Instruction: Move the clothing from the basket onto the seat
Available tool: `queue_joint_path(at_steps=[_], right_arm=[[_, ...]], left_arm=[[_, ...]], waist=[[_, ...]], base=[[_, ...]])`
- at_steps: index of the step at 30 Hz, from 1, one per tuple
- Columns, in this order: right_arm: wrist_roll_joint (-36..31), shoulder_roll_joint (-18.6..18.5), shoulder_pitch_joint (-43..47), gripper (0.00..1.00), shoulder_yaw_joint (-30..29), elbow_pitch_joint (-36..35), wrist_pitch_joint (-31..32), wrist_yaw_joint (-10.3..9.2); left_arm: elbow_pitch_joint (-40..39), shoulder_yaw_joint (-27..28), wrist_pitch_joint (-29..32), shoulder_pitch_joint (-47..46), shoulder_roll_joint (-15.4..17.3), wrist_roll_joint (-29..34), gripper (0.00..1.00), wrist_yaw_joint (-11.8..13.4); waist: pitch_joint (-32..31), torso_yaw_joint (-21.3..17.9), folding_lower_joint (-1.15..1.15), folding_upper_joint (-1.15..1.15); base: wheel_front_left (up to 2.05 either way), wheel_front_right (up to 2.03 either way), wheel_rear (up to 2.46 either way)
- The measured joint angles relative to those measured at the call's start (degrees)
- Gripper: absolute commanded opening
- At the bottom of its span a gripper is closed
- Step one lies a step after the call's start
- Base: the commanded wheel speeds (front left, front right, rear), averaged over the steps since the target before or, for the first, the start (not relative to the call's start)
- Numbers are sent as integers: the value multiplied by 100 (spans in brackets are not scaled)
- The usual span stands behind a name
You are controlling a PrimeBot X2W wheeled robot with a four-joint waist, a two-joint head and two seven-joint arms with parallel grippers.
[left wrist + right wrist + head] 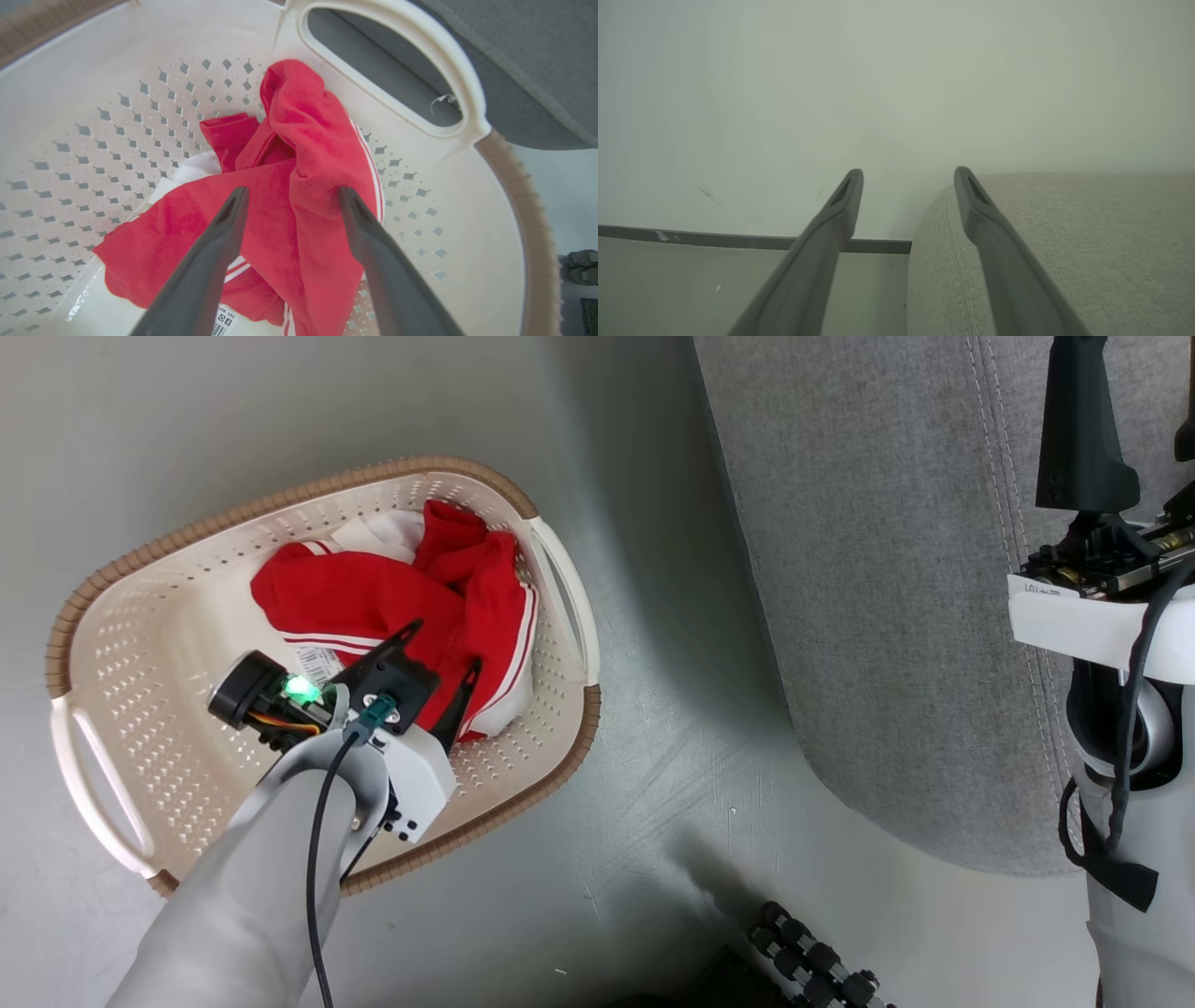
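Two spread, empty fingers of your left gripper poise over crumpled red, white-striped clothing in the cream perforated plastic basket. It is likely soft and light, so pinch its raised right fold. Your right gripper gapes empty.

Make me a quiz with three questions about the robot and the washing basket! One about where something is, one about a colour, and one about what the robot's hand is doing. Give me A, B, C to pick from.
1. Where is the red clothing?
A) hanging on a hook
B) in the basket
C) on a shelf

2. What colour is the basket's rim?
A) brown
B) blue
C) black

3. How is the left gripper?
A) shut on the clothing
B) shut on a handle
C) open

Answers:
1 B: the clothing lies heaped inside the basket's holey walls.
2 A: the woven-looking rim is brown around the cream basket.
3 C: its two dark fingers stand wide apart at the clothing, with nothing pinched between them.
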Motion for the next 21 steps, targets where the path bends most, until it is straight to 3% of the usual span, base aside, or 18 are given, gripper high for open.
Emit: queue_joint_path(at_steps=[13,14,15,16,17,18,19,20,21], right_arm=[[119,1,-229,100,43,101,0,0],[120,1,-226,100,42,110,0,0],[121,1,-227,100,40,119,0,0],[121,1,-227,100,38,121,0,0],[121,1,-228,100,34,125,0,0],[121,2,-229,100,33,132,0,0],[121,2,-229,100,29,140,0,0],[121,1,-230,100,18,144,0,0],[121,1,-232,100,9,153,0,0]], left_arm=[[323,-8,-42,-283,-11,0,100,-2],[338,-7,-43,-316,-10,0,93,-2],[354,-7,-58,-337,-10,0,79,-2],[370,-7,-91,-357,-11,0,51,-2],[380,-9,-96,-387,-11,0,42,-2],[385,-9,-99,-411,-11,0,21,-2],[390,-9,-102,-427,-11,0,8,-2],[400,-12,-142,-442,-12,0,0,-3],[408,-15,-160,-455,-14,0,0,-3]], waist=[[311,-209,0,0],[328,-221,0,0],[344,-231,0,0],[359,-240,0,0],[373,-249,0,0],[385,-255,0,0],[396,-262,0,0],[406,-265,0,0],[411,-265,0,0]], base=[[0,0,0],[0,0,0],[0,0,0],[0,0,0],[0,0,0],[0,0,0],[0,0,0],[0,0,0],[0,0,0]])
